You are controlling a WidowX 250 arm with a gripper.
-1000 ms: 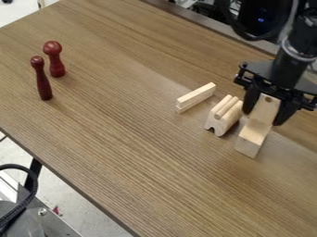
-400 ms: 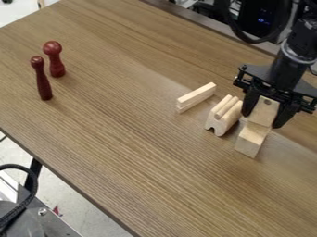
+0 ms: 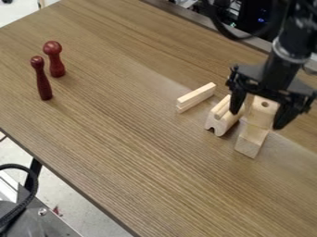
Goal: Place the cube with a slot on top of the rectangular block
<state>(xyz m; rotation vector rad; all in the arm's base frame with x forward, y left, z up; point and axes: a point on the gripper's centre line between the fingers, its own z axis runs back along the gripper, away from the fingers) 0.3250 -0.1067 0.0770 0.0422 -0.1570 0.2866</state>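
At the right, the black gripper (image 3: pixel 258 117) hangs low, its fingers open on either side of a pale wooden cube (image 3: pixel 263 109). A gap shows between the left finger and the cube; the right finger is close beside it. A round hole marks the cube's upper part. The cube appears to sit on the rear part of the pale rectangular block (image 3: pixel 250 143), whose front end shows below it. Whether a slot faces down is hidden.
Just left of the gripper stands a notched wooden piece (image 3: pixel 218 122) with rods on top, near the left finger. Beyond it lie stacked thin planks (image 3: pixel 196 96). Two dark red pins (image 3: pixel 42 81) (image 3: pixel 55 62) stand at the far left of the wooden table (image 3: pixel 136 139).
The gripper's fingers have opened, the left one moving left away from the cube. Earlier they were close against the cube. The cube sat slightly lower in between, and now stays on the block.
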